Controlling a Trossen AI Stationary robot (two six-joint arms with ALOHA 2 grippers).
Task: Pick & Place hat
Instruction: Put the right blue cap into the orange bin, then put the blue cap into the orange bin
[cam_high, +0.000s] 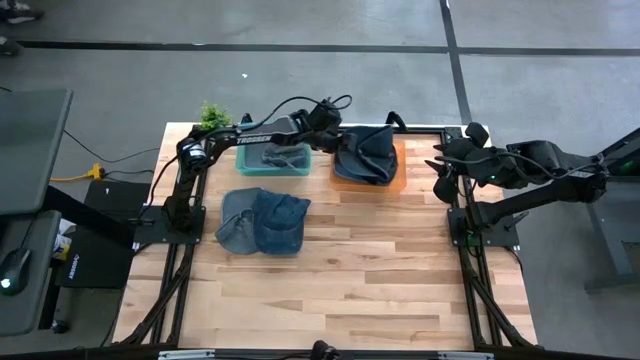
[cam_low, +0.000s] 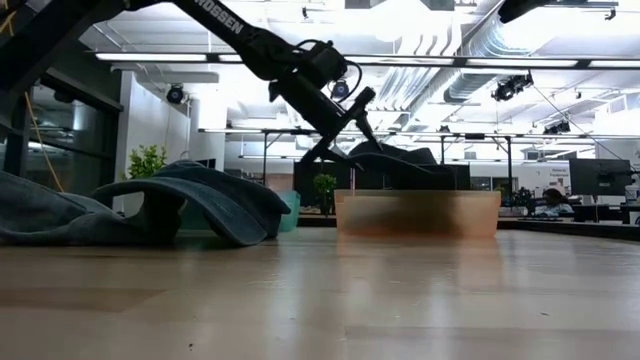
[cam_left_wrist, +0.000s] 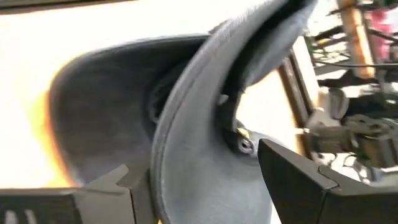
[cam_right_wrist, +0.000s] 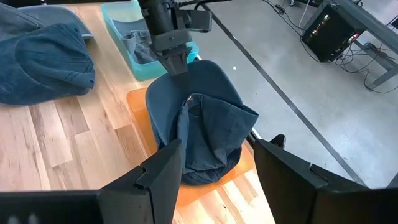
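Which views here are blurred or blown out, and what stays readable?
Left wrist view: motion-smeared, background blown to white, the dark hat fills most of it. Low view: the orange tray is soft, ceiling lights glare. High and right wrist views: sharp, left claw at the hat, which lies on the tray.

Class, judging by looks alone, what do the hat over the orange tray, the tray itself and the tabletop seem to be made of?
Hat: soft blue denim-like cloth, matte, folding and creasing.
Orange tray: probably plastic, smooth, even colour.
Tabletop: pale wood planks with visible grain and seams.
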